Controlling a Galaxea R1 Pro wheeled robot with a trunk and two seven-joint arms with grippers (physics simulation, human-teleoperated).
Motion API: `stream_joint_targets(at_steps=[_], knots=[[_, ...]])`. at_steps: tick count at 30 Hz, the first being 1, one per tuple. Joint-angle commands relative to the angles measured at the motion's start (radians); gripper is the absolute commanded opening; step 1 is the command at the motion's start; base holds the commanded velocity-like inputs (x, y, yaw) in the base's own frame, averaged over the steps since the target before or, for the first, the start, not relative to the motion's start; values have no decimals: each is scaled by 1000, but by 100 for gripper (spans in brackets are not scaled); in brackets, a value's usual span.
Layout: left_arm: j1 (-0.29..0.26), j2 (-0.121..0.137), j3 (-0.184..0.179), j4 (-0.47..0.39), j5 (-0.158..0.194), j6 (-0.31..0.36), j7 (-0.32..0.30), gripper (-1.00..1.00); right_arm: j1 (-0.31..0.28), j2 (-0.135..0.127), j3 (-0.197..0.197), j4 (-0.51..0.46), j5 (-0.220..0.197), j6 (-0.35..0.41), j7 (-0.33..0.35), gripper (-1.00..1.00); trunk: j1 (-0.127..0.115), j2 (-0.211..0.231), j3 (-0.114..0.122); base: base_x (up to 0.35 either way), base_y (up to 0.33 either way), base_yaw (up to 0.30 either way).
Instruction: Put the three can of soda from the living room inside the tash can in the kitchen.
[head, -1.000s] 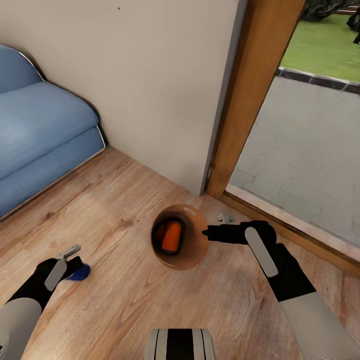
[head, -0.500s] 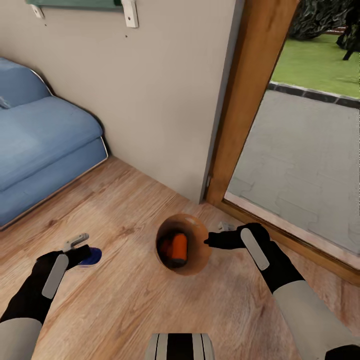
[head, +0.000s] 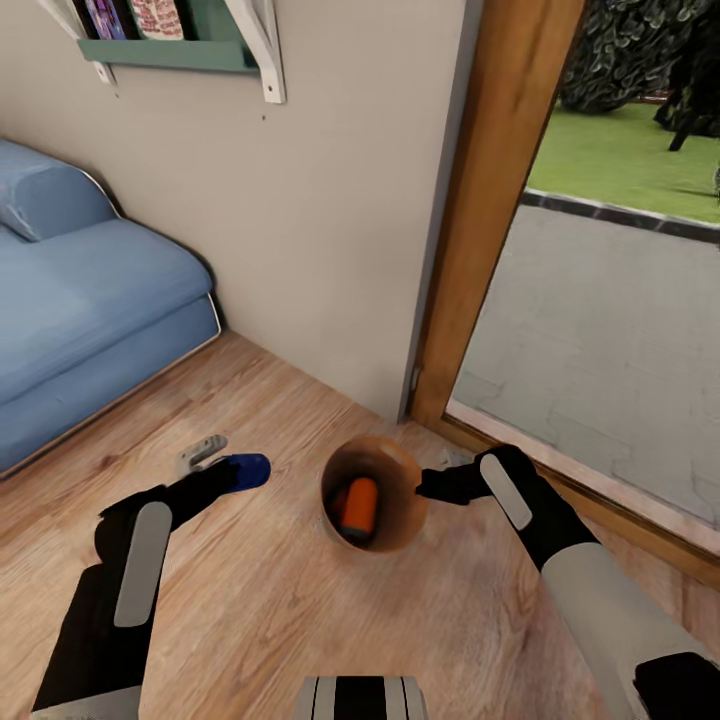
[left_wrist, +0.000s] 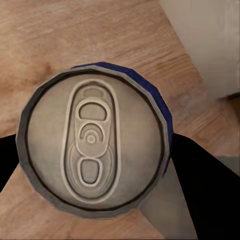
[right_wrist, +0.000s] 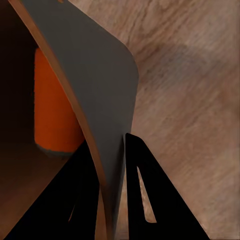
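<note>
The trash can (head: 395, 520), dark outside and wood-brown inside, hangs tilted over the living room's wood floor. My right gripper (head: 425, 487) is shut on its rim. The right wrist view shows one finger on each side of the bucket wall (right_wrist: 95, 90), with the gripper (right_wrist: 112, 167) pinching it. Two orange soda cans (head: 358, 505) lie inside, and one orange can (right_wrist: 52, 115) shows past the wall. My left gripper (head: 222, 470) is shut on the dark blue soda can (head: 245, 469), held just left of the bucket. Its grey pull-tab top (left_wrist: 92, 142) faces the left wrist camera.
A blue sofa (head: 80, 310) stands at the left against a beige wall with a green shelf (head: 170, 50). A wood-framed glass door (head: 480, 210) at the right looks onto paving and grass. Bare wood floor (head: 270, 600) lies in front of me.
My left arm has carried the blue can up and to the right, close to the bucket. The camera has tilted up, bringing the shelf into view. The right gripper still holds the rim.
</note>
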Motion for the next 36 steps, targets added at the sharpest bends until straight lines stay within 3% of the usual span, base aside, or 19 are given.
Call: stream_joint_targets(at_steps=[1,4,5,8,11,14,16,22,25,26,28,30,33,36], knots=[[-2,-4,-7,0,-9,2,-1,-100,-1,1,-1,3,-53,0,7,-100,0,0,4,0,0,0],[-11,-15,-39,-1,44,3,-19,-100,-3,1,-1,13,-53,0,7,-100,-2,1,16,0,0,0],[-14,-12,-45,-1,90,3,-54,-100,-4,1,-1,14,-53,0,7,-100,-2,1,20,0,0,0],[-16,-7,-50,-1,140,3,-122,-100,-3,2,-1,12,-53,0,7,-100,-4,2,31,0,0,0],[-17,-7,-51,-2,153,4,-180,-100,-2,2,-1,11,-53,0,7,-100,-5,3,43,0,0,0],[-16,-6,-50,-2,159,8,-299,-100,-2,2,-1,11,-53,0,7,-100,-6,3,54,0,0,0],[-15,-6,-50,-2,160,10,-345,-100,-2,2,-1,11,-53,0,7,-100,-7,4,62,0,0,0],[-17,-12,-61,-2,160,28,-375,-100,-2,3,-1,13,-52,0,7,-100,-10,5,85,0,0,0],[-29,-17,-107,-2,160,56,-377,-100,-2,11,0,14,-50,0,7,-100,-11,6,97,0,0,0],[-39,-19,-158,-2,159,64,-372,-100,-2,13,0,15,-49,0,6,-100,-12,6,101,0,0,0],[-46,-20,-220,-1,158,67,-349,-100,-2,15,0,14,-48,0,6,-100,-13,7,108,0,0,0],[-51,-20,-253,-1,157,68,-323,-100,-2,15,0,13,-48,0,6,-100,-14,7,116,0,0,0],[-71,-23,-389,-1,156,68,-194,-100,-2,16,1,13,-48,0,6,-100,-15,8,128,0,0,0],[-77,-36,-445,-1,155,68,-143,-100,-2,17,1,13,-48,0,6,-100,-16,8,139,0,0,0]])
